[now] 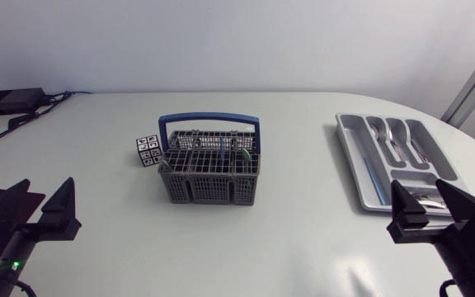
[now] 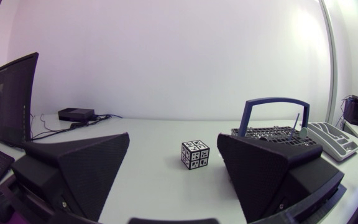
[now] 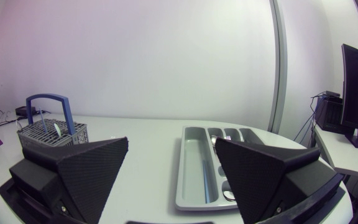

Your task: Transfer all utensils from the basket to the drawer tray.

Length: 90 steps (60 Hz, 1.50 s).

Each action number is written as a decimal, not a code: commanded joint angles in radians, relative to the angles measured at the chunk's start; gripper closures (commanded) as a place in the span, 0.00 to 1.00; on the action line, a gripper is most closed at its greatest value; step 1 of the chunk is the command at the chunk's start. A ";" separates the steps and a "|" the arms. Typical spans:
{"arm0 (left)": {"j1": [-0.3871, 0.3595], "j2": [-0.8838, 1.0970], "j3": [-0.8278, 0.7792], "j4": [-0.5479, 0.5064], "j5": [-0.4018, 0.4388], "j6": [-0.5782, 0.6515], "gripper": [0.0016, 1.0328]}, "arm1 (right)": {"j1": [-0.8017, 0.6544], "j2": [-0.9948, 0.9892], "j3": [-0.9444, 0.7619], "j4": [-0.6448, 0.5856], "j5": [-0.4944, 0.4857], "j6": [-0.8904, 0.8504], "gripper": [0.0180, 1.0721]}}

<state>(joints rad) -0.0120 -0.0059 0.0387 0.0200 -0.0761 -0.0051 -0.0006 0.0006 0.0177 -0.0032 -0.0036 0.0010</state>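
Note:
A grey mesh cutlery basket (image 1: 210, 175) with a blue handle stands at the table's middle, with a few utensils (image 1: 239, 157) upright in it. The grey drawer tray (image 1: 361, 161) lies at the right and holds several spoons (image 1: 397, 138) and other cutlery. My left gripper (image 1: 39, 206) sits open at the near left corner, well away from the basket (image 2: 272, 132). My right gripper (image 1: 430, 204) is open at the near right, just over the tray's near end; the tray (image 3: 197, 165) lies ahead of it between its fingers.
A small black-and-white patterned cube (image 1: 148, 151) stands just left of the basket, also seen ahead of my left gripper as the cube (image 2: 195, 154). A black box (image 1: 8, 101) with cables lies at the far left corner.

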 commanded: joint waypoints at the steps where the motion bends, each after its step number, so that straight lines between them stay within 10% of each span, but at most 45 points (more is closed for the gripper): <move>1: -0.009 -0.005 -0.039 -0.012 0.006 -0.026 0.04 | 0.005 -0.007 -0.018 -0.003 -0.004 0.027 0.04; 41: -0.011 0.018 0.050 -0.005 0.006 -0.026 0.04 | 0.011 -0.007 0.014 0.000 0.004 0.024 0.04; 68: -0.049 0.409 0.263 0.024 0.004 -0.068 0.04 | 0.054 0.222 0.136 0.062 0.004 0.019 0.04; 90: -0.155 0.822 0.592 -0.236 -0.074 -0.050 0.06 | 0.208 0.492 0.271 0.072 0.111 0.028 0.05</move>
<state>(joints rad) -0.1368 0.7422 0.5457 -0.1677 -0.1364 -0.0582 0.1699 0.4477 0.2489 0.0566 0.0795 0.0048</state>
